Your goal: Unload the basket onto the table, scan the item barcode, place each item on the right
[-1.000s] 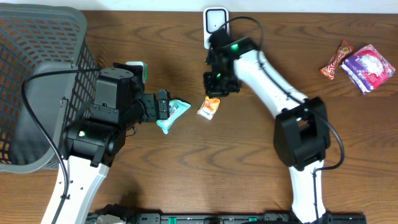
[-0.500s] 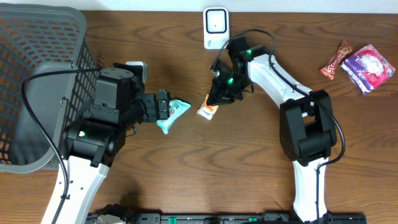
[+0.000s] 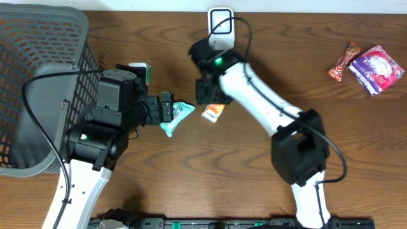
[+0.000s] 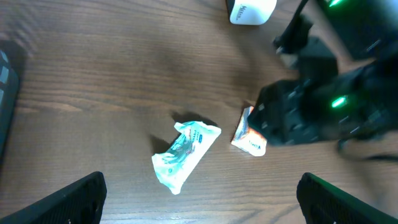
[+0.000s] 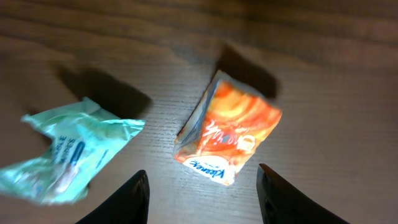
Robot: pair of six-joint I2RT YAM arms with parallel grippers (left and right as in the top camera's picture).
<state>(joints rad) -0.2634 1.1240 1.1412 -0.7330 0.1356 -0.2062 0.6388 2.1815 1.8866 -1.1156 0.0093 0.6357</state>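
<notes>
The right gripper point(image 5: 200, 186) hangs low over the table point(image 3: 191, 178) with its fingers point(image 5: 134, 196) parted and nothing between them. A second ago those jaws were shut and the wrist sat in nearly the same spot, close to the white scanner point(image 3: 220, 22). Since then the arm has swung round slightly, and the jaws have spread on the way.

Directly beneath the gripper, framed between its two fingertips in the wrist view, lies the orange packet point(image 5: 230, 134) – the item to be scanned. It rests flat on the wood with one edge lifted slightly, and no finger touches it. It has barely shifted across the three overhead pictures, so the opening reads as preparation for a grasp, not a release. The pick-up step is only starting, and the scan itself is not yet done.

Off to the gripper's left side in its own view, a little apart from the orange one, sits a crumpled teal packet point(image 5: 68, 155). The fingers need to come down without catching it. Behind the gripper, near its wrist, the scanner stands at the table's far edge, a short carry once the packet is held.

Beyond the teal packet the left gripper point(image 4: 200, 180) hovers with its jaws wide apart and empty, unmoved over the last second. Behind it stands the grey basket point(image 3: 38, 38). Well away on the opposite side lie a purple packet point(image 3: 375, 69) and a red bar point(image 3: 343, 62), untouched.
</notes>
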